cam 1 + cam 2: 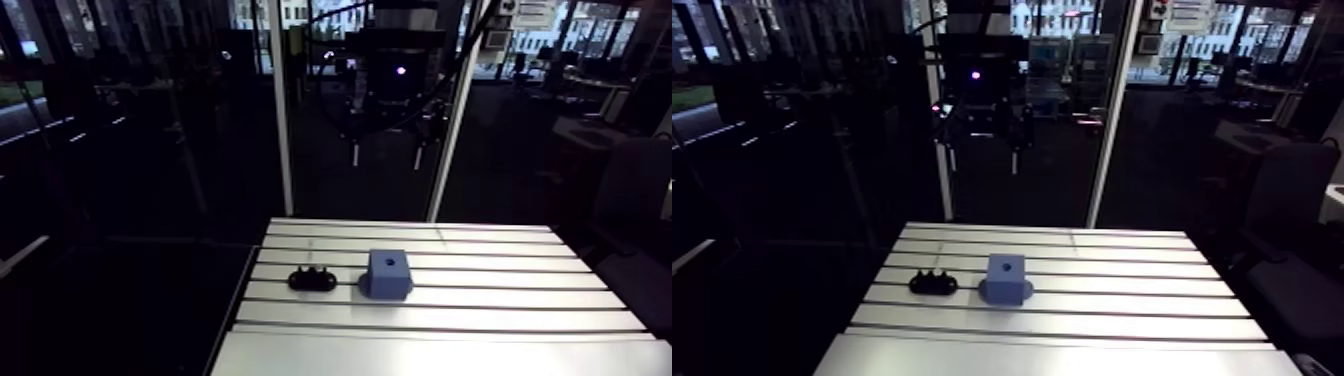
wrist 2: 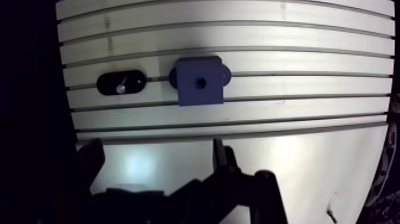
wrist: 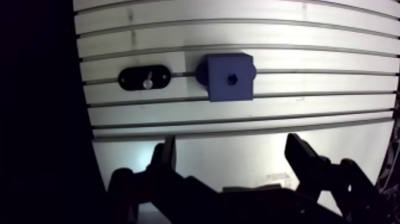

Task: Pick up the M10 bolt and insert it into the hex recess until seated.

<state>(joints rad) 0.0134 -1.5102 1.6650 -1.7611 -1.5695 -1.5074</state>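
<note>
Two things sit on the table (image 3: 297, 36), just apart along one slot: a black holder (image 3: 134, 78) and a blue block (image 3: 226, 92). The shiny bolt (image 3: 147, 80) rests in the holder, maybe standing up. The holder is near the table's side edge. The block's hex hole (image 3: 231, 78) faces up. The gripper (image 3: 232, 143) hangs high above, fingers wide, holding nothing, with much bare table beyond the block.

- A slotted aluminium worktop (image 1: 500, 315) is lying flat, its grooves running side to side and its nearest strip catching a bright glare.
- A black oval holder (image 3: 162, 76), possibly plastic, is sitting across one groove, near the worktop's edge.
</note>
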